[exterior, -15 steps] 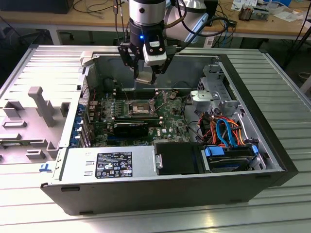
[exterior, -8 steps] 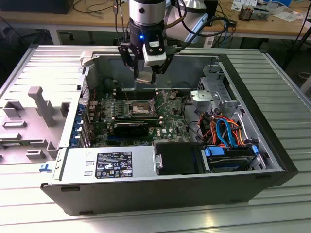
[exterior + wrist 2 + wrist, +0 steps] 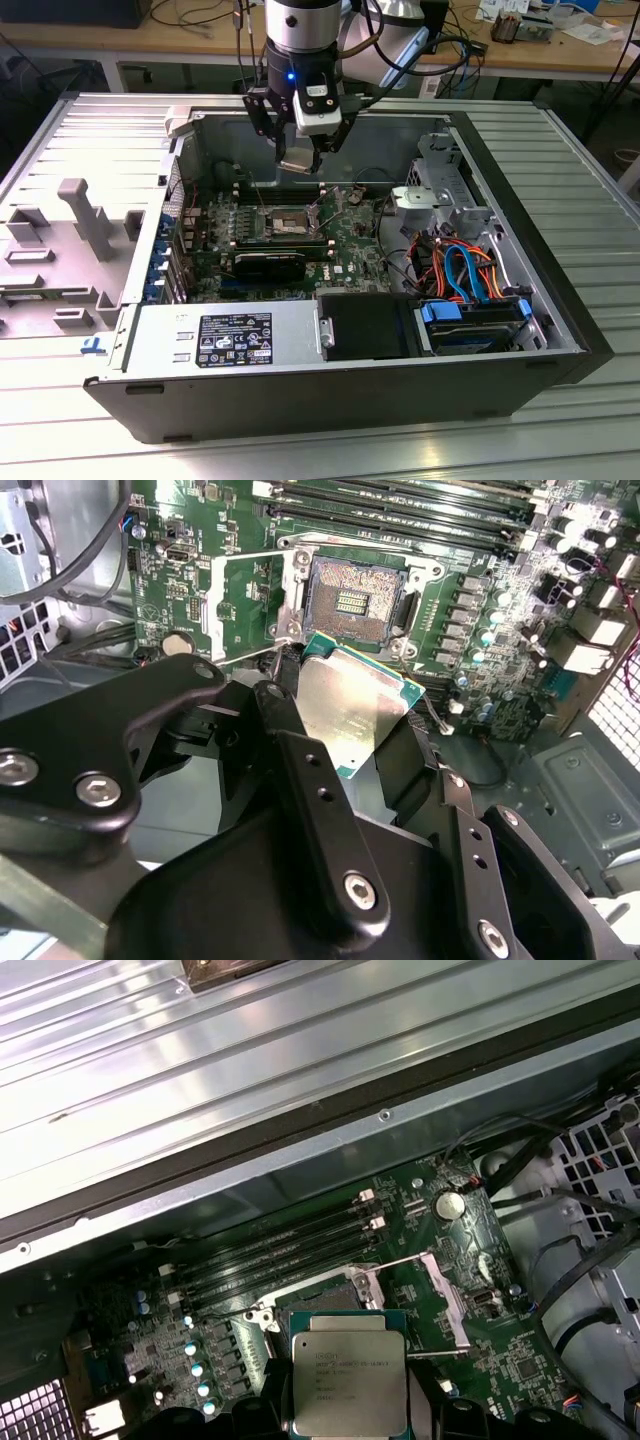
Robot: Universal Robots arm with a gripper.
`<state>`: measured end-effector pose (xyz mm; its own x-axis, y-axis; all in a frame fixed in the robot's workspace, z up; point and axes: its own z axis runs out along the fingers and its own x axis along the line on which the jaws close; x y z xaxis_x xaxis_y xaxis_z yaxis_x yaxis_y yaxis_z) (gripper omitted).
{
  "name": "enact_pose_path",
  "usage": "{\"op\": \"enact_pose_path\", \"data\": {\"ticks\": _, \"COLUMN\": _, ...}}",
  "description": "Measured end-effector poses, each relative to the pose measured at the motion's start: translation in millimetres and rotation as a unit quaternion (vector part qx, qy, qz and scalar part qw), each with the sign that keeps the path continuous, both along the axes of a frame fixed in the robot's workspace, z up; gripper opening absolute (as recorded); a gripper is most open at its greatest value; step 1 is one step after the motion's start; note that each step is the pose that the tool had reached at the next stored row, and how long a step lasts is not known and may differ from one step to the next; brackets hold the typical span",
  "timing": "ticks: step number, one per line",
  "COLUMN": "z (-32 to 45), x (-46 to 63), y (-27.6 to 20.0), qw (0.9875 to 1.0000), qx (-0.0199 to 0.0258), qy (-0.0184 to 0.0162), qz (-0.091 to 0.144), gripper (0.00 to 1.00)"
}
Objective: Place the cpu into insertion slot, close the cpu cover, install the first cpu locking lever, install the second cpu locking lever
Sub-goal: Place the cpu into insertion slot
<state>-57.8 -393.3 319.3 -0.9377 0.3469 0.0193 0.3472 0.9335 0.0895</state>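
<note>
My gripper (image 3: 300,158) hangs inside the open computer case, shut on the cpu (image 3: 350,705), a thin silvery square with a green edge, gripped by two opposite sides between the black fingers (image 3: 290,745). In the first wrist view the cpu (image 3: 348,1380) faces the camera, held a little above the board. The insertion slot (image 3: 355,600) lies open just beyond it, its dark pin field bare inside a silver rim. The cpu cover (image 3: 250,610) is swung up beside the slot, and thin wire levers stand loose around it. In the exterior view the slot (image 3: 283,222) sits below and slightly nearer than the gripper.
Long black memory slots (image 3: 280,1245) run beside the socket. A power supply (image 3: 225,340) and drive bay with coloured cables (image 3: 465,270) fill the case's near side. The case walls (image 3: 190,150) ring the board. A grey fixture (image 3: 85,215) sits on the table at the exterior view's left.
</note>
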Motion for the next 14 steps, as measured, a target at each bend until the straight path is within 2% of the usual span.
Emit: {"op": "enact_pose_path", "data": {"ticks": 14, "z": 0.0, "x": 0.0, "y": 0.0, "qw": 1.0, "qx": 0.0, "qy": 0.0, "qz": -0.01, "gripper": 0.55}}
